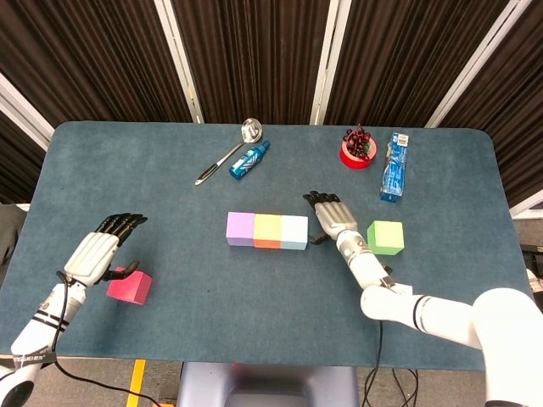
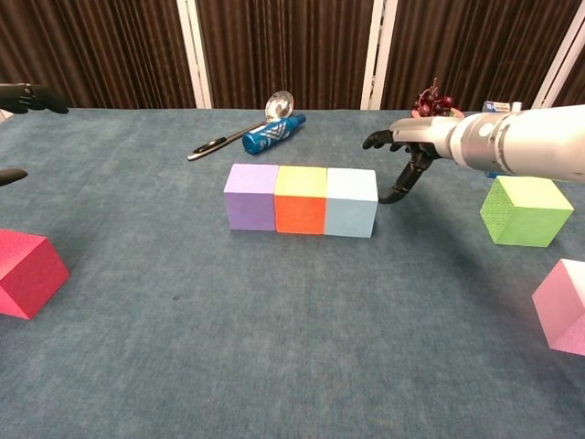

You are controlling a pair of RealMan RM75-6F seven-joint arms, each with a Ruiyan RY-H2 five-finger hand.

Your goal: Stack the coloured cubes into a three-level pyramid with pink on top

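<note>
Teal felt table [image 1: 170, 280] fills most of the head view, with dark curtains seen behind it. Right arm is seen entering from the lower right of the frame; right hand [image 1: 329, 219] is placed just right of the cube row at frame centre, fingers spread, nothing held, thumb tip down by the light blue cube's end face; actual contact cannot be told. Left hand [image 1: 100, 251] is seen at lower left, fingers apart and empty, hovering just above and left of the magenta cube [image 1: 130, 287].

Three cubes are lined up touching in one row at centre: purple cube [image 1: 241, 228], then a yellow-topped orange cube [image 1: 268, 231], then the light blue cube [image 1: 294, 232]. Only one level is built. Green cube [image 1: 385, 237] is seen alone, right of the right hand, apart from the row. Pink cube [image 2: 563, 306] shows only in the chest view, at its lower right edge, partly cut off, well apart from the row.

At upper centre a metal ladle [image 1: 231, 151] is laid diagonally beside a small blue bottle [image 1: 249, 159]. At upper right a blue box is laid flat near a red bowl [image 1: 357, 154] with dark grapes.
</note>
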